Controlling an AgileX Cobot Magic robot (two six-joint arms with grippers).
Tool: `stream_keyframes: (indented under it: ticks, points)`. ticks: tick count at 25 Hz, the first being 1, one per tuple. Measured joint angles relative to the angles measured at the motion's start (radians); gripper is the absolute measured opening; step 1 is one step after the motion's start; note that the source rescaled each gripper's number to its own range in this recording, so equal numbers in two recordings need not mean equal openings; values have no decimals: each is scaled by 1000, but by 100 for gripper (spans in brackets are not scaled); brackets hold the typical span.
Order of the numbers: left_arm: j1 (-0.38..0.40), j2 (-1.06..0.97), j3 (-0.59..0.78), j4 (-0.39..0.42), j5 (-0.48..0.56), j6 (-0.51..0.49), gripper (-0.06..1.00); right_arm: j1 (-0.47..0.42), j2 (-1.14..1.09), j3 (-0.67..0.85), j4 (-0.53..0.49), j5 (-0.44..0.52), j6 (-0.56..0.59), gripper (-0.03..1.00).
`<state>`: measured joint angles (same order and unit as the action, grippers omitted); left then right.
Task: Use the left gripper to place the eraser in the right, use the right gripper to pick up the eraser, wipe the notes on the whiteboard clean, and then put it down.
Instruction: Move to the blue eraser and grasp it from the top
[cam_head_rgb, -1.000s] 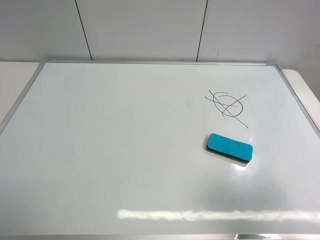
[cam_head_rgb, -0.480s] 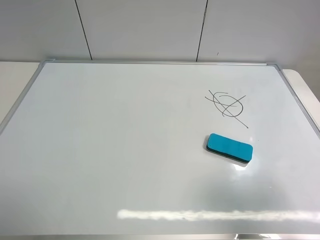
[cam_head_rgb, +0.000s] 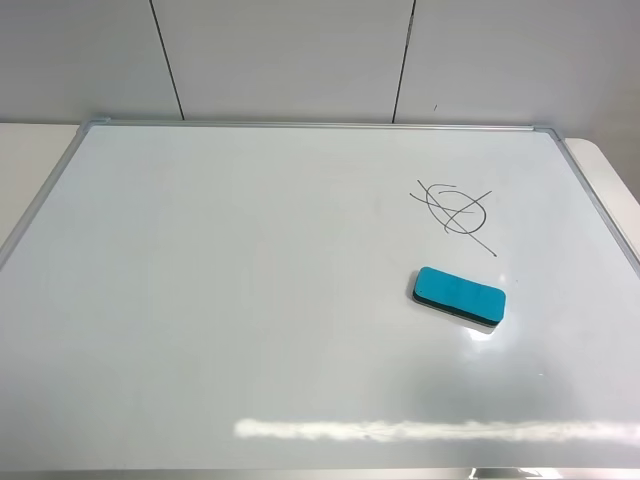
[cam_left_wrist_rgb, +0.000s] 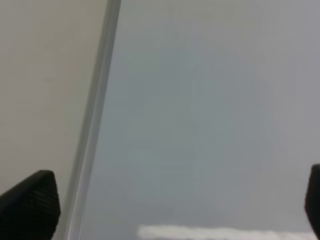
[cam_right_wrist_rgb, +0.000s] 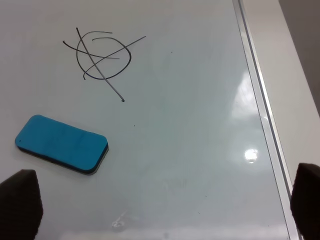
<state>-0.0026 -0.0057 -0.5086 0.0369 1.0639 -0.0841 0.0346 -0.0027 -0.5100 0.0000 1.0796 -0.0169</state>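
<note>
- Grey panelled wall (cam_head_rgb: 280, 60) stands at the far side of a pale bench (cam_head_rgb: 25, 170); the whiteboard (cam_head_rgb: 250, 300) lies flat on the bench, a thin silver frame (cam_head_rgb: 320, 124) around it.
- The notes (cam_head_rgb: 452, 210) (a rough oval crossed by several lines) sit on the board's right half, toward the far side.
- The eraser (cam_head_rgb: 459, 296) lies flat on the board just near of the notes, apart from them, teal side up.
- The left hand (cam_left_wrist_rgb: 170, 210) hangs above the board close to its frame, fingers wide apart, nothing between them.
- The right hand (cam_right_wrist_rgb: 164, 205) hangs above the board's right part, fingers wide apart and empty; the eraser lies clear of it.
</note>
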Motion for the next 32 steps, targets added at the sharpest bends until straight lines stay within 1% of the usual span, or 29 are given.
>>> stream_keyframes:
  ticks: [6, 11, 32]
  points:
    - [-39, 0, 1, 42, 0, 0, 100, 0, 0, 0, 0, 0, 0, 100]
    - [-77, 0, 1, 46, 0, 0, 100, 0, 0, 0, 0, 0, 0, 100]
    - [-79, 0, 1, 46, 0, 0, 100, 0, 0, 0, 0, 0, 0, 100]
